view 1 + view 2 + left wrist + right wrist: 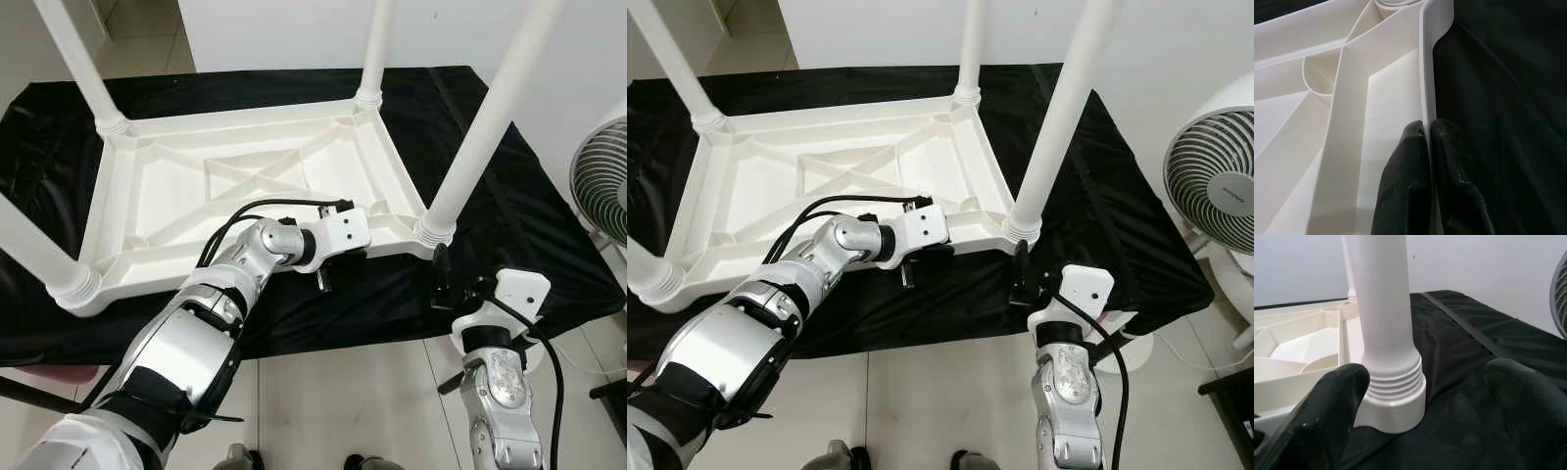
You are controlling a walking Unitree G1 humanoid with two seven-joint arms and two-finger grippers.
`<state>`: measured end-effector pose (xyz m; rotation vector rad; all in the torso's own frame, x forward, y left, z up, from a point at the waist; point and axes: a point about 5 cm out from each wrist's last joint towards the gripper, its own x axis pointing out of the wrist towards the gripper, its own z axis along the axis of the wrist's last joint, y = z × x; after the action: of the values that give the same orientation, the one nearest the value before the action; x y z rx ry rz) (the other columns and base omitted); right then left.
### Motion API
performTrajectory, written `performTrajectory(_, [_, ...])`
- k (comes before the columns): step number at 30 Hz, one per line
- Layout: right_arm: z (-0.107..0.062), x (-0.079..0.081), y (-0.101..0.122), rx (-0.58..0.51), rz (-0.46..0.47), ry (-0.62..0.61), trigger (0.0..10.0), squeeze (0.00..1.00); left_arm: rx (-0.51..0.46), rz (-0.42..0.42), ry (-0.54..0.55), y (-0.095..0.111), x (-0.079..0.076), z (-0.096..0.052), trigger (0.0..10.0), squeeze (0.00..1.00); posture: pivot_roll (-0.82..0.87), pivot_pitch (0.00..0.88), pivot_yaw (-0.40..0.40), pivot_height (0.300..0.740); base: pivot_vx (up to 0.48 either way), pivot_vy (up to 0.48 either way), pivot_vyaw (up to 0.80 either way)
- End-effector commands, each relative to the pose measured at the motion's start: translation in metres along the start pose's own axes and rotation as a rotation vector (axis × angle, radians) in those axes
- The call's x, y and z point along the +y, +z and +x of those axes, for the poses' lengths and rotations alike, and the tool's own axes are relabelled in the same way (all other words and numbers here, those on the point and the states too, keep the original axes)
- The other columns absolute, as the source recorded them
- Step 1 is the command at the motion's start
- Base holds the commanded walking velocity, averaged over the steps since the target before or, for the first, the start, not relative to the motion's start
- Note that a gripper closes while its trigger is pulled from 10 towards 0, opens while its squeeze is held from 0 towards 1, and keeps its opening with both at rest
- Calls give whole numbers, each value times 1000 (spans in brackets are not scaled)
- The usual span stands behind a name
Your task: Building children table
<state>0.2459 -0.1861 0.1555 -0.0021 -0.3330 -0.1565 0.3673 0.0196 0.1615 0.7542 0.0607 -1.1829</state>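
Observation:
A white plastic children's table lies upside down on a black cloth, its legs pointing up. My left gripper is on the right part of the table's near rim and shut on it, one finger inside and the other outside. My right gripper is open just in front of the threaded base of the near-right leg. That leg's base shows between the right fingers, which stand apart from it.
The black cloth covers a larger table whose front edge is close to me. A white fan stands on the floor at the right. The other three legs rise at the table's remaining corners.

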Motion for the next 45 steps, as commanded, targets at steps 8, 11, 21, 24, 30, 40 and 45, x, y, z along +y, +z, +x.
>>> performTrajectory(8, [7, 1, -6, 12, 3, 11, 10000, 0, 17, -103, -63, -30, -27, -2, 0, 0, 12, 74, 46, 740, 0, 0, 0])
performTrajectory(11, [13, 0, -6, 14, 9, 31, 10000, 0, -38, -111, -72, -26, -32, 0, 0, 0, 13, 65, 42, 740, 0, 0, 0])
performTrajectory(21, [23, 4, -6, 14, 36, 101, 10000, 1000, -127, -64, -127, -27, -41, -11, 0, 0, 29, 55, 21, 740, 0, 0, 0])
performTrajectory(24, [24, 6, -6, 18, 33, 120, 10000, 1000, -127, -50, -140, -30, -43, -15, 0, 0, 32, 55, 19, 740, 0, 0, 0])
performTrajectory(30, [28, 17, -8, 56, 61, 273, 10000, 0, -83, -41, -125, -42, -45, -22, 4627, 0, 38, 60, 8, 740, 0, 0, 0])
performTrajectory(40, [31, 19, -11, 103, 52, 422, 10000, 0, -129, -77, -56, -29, -40, -19, 10000, 0, 38, 64, 3, 740, 0, 0, 0])
performTrajectory(45, [33, 13, -11, 122, 34, 513, 10000, 0, -186, -111, -30, -16, -35, -22, 10000, 0, 41, 71, -4, 740, 0, 0, 0])
